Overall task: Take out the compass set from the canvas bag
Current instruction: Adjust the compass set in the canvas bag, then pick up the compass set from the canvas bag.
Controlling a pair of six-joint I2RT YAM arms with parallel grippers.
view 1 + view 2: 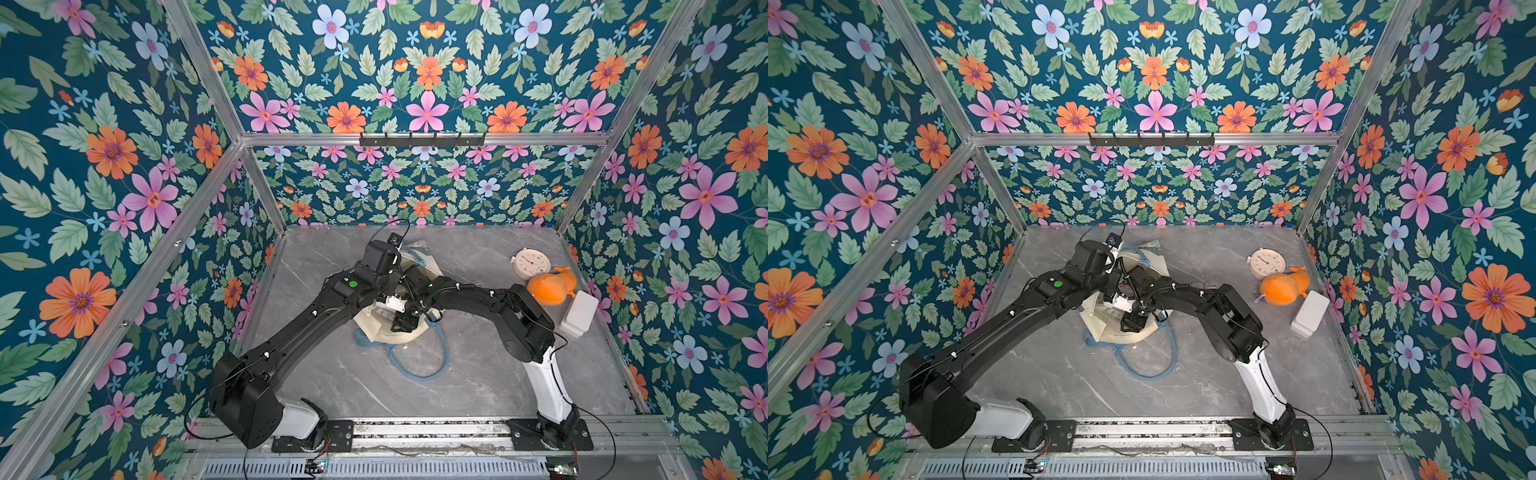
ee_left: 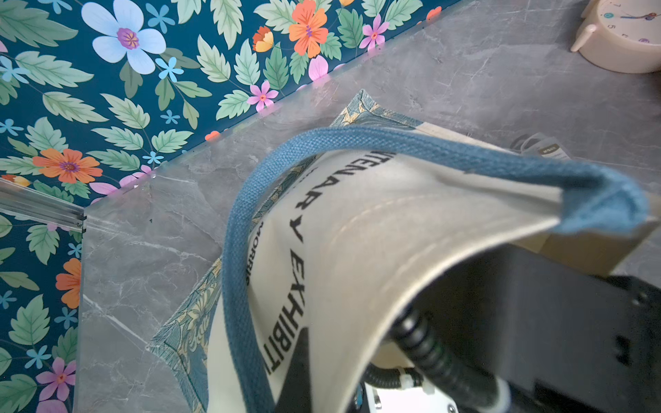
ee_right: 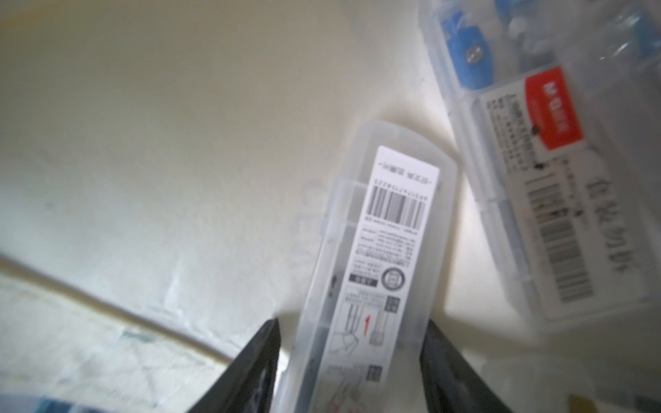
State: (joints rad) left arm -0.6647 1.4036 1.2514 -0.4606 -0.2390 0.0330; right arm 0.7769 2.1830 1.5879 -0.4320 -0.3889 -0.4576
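Note:
The cream canvas bag (image 1: 374,328) (image 1: 1100,328) lies mid-table, its blue strap (image 1: 419,365) looped toward the front. My left gripper (image 1: 388,282) (image 2: 314,339) is shut on the bag's upper rim (image 2: 357,232) and holds the mouth raised. My right gripper (image 1: 401,320) (image 3: 350,321) reaches inside the bag and is open. A slim translucent case with a barcode label, the compass set (image 3: 390,232), lies between its fingers (image 3: 264,343), with a gap on each side. Beside it lies a wider clear case (image 3: 536,178) with blue items and a red label.
At the right stand a cream alarm clock (image 1: 530,262) (image 2: 622,39), an orange plush toy (image 1: 548,286) and a white box (image 1: 579,313). A black hook rail (image 1: 422,139) runs along the back wall. Flowered walls enclose the grey marble tabletop (image 1: 478,374).

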